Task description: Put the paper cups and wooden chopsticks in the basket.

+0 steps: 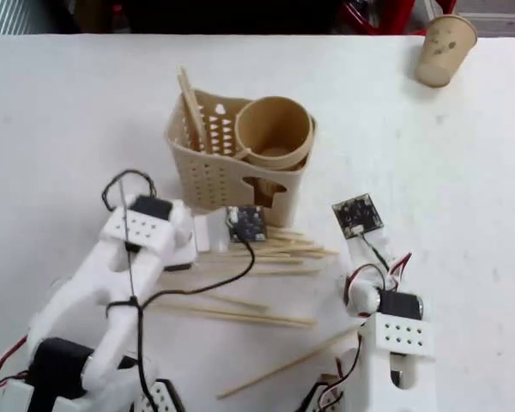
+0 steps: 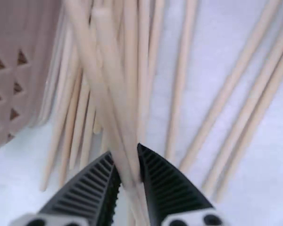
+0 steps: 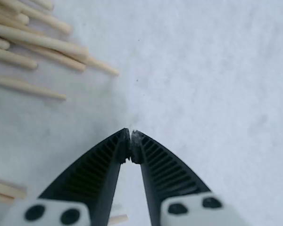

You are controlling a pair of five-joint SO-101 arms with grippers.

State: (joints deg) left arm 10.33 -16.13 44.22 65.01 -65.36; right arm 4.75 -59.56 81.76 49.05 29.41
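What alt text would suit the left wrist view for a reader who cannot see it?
The left pincer grips wooden chopsticks between its jaws. More chopsticks lie fanned on the white table, beside the perforated wall of the basket.

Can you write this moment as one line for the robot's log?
left tool: shut on chopsticks by basket | right tool: shut, empty | cup in basket | other cup on table | loose chopsticks on table
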